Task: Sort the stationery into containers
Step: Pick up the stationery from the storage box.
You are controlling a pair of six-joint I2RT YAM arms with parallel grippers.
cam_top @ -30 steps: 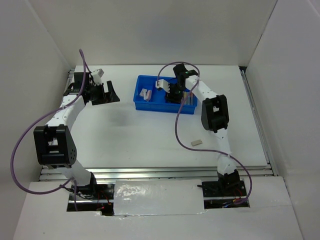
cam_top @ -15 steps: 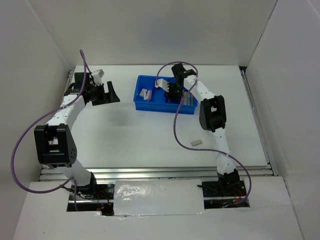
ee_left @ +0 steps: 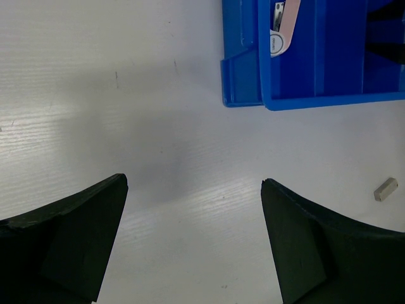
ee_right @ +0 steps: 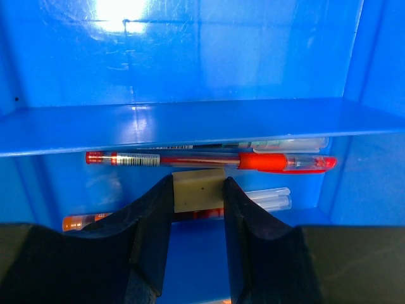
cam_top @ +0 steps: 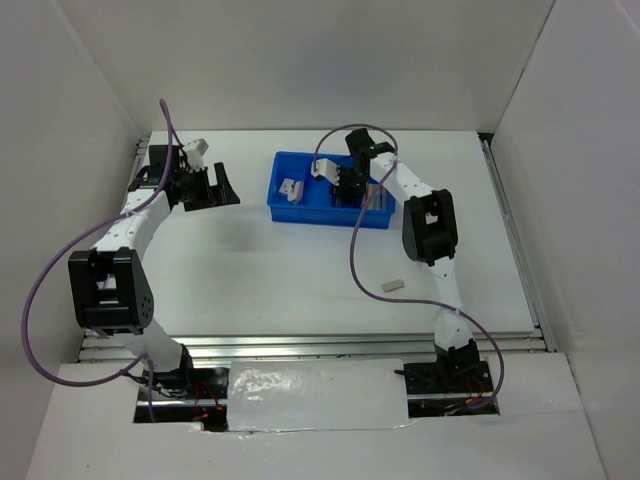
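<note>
The blue tray (cam_top: 300, 212) sits at the back middle of the table. My right gripper (cam_top: 349, 187) hangs over its middle and is shut on a small tan eraser block (ee_right: 199, 190), held between the fingers (ee_right: 152, 215) above a compartment with pens. A red pen (ee_right: 253, 161) and clear pens lie there below it. A pinkish item (cam_top: 291, 187) lies in the tray's left section, also in the left wrist view (ee_left: 283, 25). Another small eraser block (cam_top: 394, 285) lies on the table, also in the left wrist view (ee_left: 385, 189). My left gripper (cam_top: 212, 186) is open and empty, left of the tray.
White walls enclose the table on three sides. A metal rail runs along the near edge (cam_top: 300, 345). The tray's blue partition (ee_right: 190, 123) crosses the right wrist view just beyond the held block.
My right gripper shifted slightly over the tray's middle and closed on the block. The left arm has not moved.
</note>
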